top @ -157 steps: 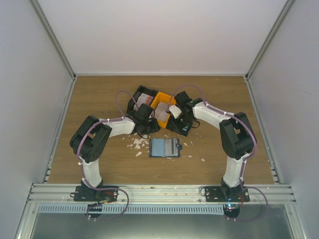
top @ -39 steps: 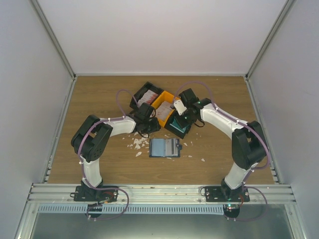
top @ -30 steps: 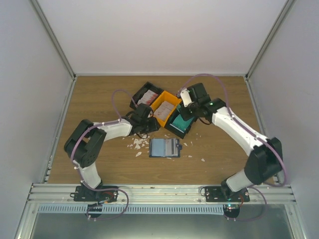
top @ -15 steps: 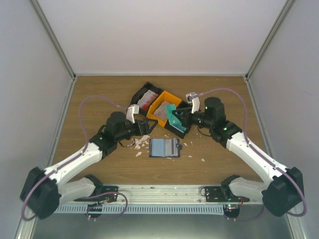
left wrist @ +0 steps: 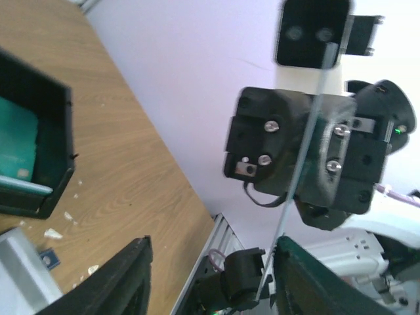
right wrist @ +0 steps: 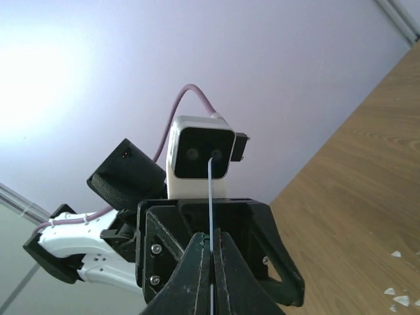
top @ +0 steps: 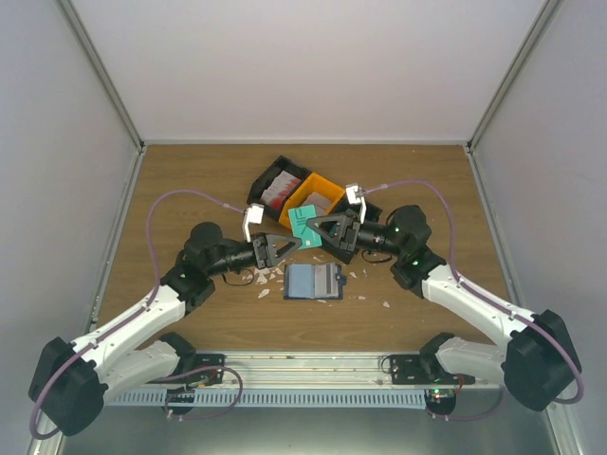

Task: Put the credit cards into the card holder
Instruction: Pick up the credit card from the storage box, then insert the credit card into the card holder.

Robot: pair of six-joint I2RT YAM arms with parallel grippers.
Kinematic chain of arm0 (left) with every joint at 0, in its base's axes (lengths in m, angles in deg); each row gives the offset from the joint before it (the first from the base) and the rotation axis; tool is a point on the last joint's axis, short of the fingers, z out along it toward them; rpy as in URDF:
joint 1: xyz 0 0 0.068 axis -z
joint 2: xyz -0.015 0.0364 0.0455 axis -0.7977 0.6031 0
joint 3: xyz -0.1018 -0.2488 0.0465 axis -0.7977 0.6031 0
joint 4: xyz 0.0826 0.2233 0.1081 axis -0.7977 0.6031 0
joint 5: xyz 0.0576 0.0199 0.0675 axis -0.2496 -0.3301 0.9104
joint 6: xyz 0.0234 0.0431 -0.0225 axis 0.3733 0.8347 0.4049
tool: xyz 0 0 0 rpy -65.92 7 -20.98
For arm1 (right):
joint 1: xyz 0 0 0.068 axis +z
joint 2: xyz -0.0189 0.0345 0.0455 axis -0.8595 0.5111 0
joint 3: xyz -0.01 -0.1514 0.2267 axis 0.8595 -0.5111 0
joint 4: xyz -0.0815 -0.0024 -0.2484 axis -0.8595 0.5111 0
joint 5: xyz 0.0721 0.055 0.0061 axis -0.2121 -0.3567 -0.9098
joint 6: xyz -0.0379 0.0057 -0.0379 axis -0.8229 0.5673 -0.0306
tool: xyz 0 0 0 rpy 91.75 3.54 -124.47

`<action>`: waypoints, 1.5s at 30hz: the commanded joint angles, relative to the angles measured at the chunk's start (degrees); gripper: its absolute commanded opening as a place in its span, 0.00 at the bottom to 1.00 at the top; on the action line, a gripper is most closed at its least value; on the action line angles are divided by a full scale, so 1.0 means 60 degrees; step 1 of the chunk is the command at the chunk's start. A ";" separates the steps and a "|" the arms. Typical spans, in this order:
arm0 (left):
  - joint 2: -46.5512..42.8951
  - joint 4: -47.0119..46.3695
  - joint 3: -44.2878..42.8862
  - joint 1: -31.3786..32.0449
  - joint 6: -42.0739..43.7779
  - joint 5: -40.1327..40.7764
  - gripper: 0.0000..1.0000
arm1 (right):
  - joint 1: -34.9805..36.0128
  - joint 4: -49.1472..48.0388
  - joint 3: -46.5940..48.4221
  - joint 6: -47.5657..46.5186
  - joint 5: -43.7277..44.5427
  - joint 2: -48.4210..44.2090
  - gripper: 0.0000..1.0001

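Note:
A teal credit card (top: 302, 221) hangs in the air above the table, with my right gripper (top: 310, 228) shut on it. In the right wrist view the card (right wrist: 210, 197) shows edge-on, pinched between the closed fingers of the right gripper (right wrist: 211, 244). My left gripper (top: 295, 245) faces the right one, open. Its fingers straddle the free end of the card (left wrist: 303, 154), which lies close against the right-hand finger (left wrist: 308, 279). The card holder (top: 313, 281) lies open on the table just below both grippers. More teal cards (left wrist: 16, 151) sit in a black bin (left wrist: 56, 131).
A black bin (top: 278, 183) with white and red cards and an orange bin (top: 317, 196) stand behind the grippers. White scraps (top: 261, 276) are scattered left of the card holder and a few (top: 386, 304) to its right.
The right gripper carried the teal card from over the bins leftward and higher. The left arm stretched out, turned to face it, and brought its fingers around the card's free end.

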 commanded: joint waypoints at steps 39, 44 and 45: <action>0.2860 -0.0658 0.1808 -0.0009 0.0389 0.0159 0.00 | 0.2724 1.0817 0.0846 -0.2381 0.9727 0.2796 0.49; 0.3663 -0.1353 0.1711 0.0006 0.0265 -0.0311 0.00 | 0.2716 1.0464 0.0735 -0.2397 0.9284 0.3005 0.53; 0.3807 -0.1407 0.1665 0.0006 0.0252 -0.0376 0.00 | 0.2711 1.0406 0.0740 -0.2381 0.9208 0.3039 0.53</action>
